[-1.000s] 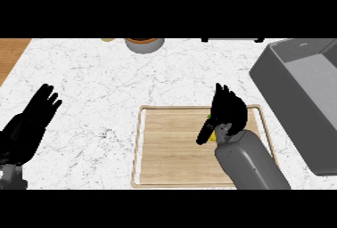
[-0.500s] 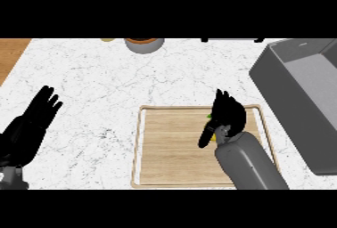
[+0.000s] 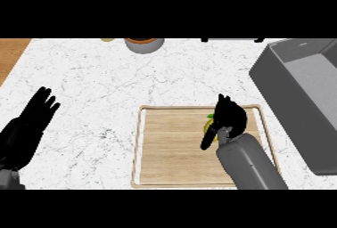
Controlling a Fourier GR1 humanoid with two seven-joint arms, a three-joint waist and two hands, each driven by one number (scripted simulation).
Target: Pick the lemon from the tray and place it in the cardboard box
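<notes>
The lemon (image 3: 210,124) lies on the wooden tray (image 3: 171,151), in its upper right part. Only a yellow sliver with a green tip shows, because my right hand (image 3: 230,117) hovers right over it and hides most of it. That hand is partly closed, fingers curling in, thumb hanging down at the lemon's left. The box (image 3: 296,93) looks grey; it is open-topped and stands to the right of the tray. My left hand (image 3: 27,130) rests open at the left edge, fingers up.
A round pot with a brown rim (image 3: 143,43) stands at the counter's far edge, a small yellow thing (image 3: 107,39) beside it. A wooden surface (image 3: 10,51) borders the white marble counter (image 3: 99,89) at the top left.
My right hand has drawn back a little toward me over the tray and now covers less of the lemon. The left hand has not moved.
</notes>
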